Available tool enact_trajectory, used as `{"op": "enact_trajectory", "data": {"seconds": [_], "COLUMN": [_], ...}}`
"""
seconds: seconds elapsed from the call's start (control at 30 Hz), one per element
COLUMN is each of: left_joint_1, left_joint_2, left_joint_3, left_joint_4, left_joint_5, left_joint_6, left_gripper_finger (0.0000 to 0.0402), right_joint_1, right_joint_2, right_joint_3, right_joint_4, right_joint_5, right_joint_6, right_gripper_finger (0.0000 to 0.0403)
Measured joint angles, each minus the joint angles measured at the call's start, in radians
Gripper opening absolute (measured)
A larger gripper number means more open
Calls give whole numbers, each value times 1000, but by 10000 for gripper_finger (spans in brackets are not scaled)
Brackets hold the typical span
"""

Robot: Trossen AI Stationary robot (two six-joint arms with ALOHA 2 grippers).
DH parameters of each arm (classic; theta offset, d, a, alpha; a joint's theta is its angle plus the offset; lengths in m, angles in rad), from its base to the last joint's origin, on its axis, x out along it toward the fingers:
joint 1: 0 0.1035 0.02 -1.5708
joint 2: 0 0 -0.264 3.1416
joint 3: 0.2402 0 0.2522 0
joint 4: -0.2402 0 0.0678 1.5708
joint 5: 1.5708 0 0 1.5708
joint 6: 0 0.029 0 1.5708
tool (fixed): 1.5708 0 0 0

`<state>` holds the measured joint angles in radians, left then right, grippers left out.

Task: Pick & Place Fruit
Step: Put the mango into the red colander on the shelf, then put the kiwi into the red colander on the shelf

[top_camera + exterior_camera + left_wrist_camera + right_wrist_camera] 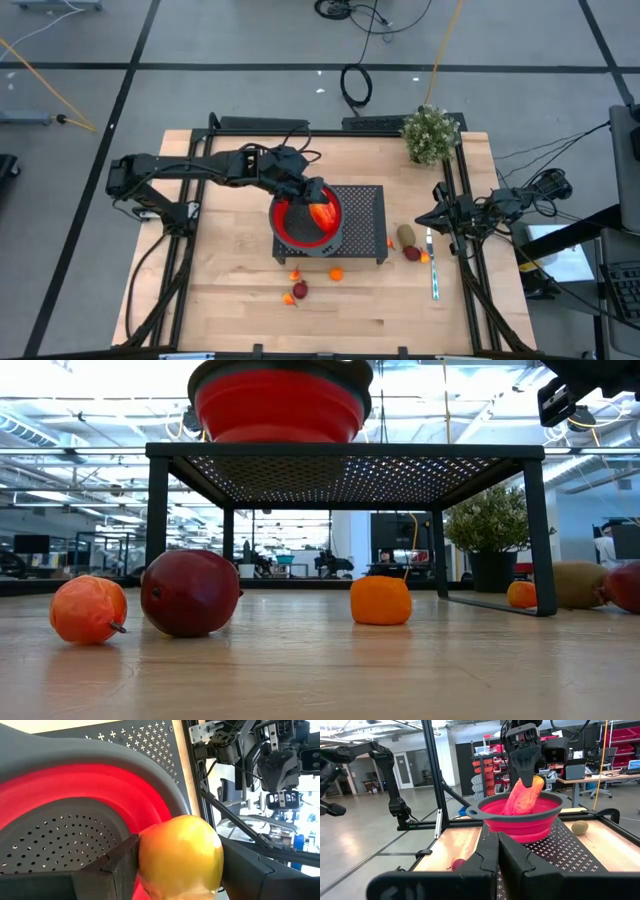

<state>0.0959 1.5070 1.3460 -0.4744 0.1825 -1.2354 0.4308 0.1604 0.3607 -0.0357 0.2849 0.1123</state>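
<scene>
Left pincer [524, 774] holds the red-orange-yellow fruit [522, 796] over the red bowl [520, 817].

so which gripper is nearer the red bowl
Left. The left gripper is right over the red bowl, shut on the red-orange-yellow fruit inside it. The right gripper waits off to the bowl's right, near the table edge.

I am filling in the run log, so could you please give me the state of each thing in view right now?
left gripper: over the bowl, shut on the long fruit
long fruit: held, lower end inside the bowl
red bowl: upright on the black mesh stand
black mesh stand: standing on the table
right gripper: shut, empty, at the table's right edge
loose fruit: lying on the table
potted plant: upright, back right corner
</scene>
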Motion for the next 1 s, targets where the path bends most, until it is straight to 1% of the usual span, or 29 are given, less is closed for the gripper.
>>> {"op": "enact_trajectory", "data": {"seconds": [0.1,0.33,0.5,0.63,1.0], "left_joint_1": [0,0,0,0,0], "left_joint_2": [0,0,-2,-11,-51], "left_joint_3": [0,0,0,0,0], "left_joint_4": [0,0,24,41,48], "left_joint_5": [0,0,30,35,30], "left_joint_6": [0,-3,-1,0,27], "left_gripper_finger": [255,319,347,357,357], "right_joint_1": [0,0,0,0,0], "right_joint_2": [0,0,0,0,0], "right_joint_3": [0,0,0,0,0], "right_joint_4": [0,0,0,0,0], "right_joint_5": [0,0,0,0,-1], "right_joint_6": [0,0,0,0,0], "right_gripper_finger": [0,0,0,0,0]}}
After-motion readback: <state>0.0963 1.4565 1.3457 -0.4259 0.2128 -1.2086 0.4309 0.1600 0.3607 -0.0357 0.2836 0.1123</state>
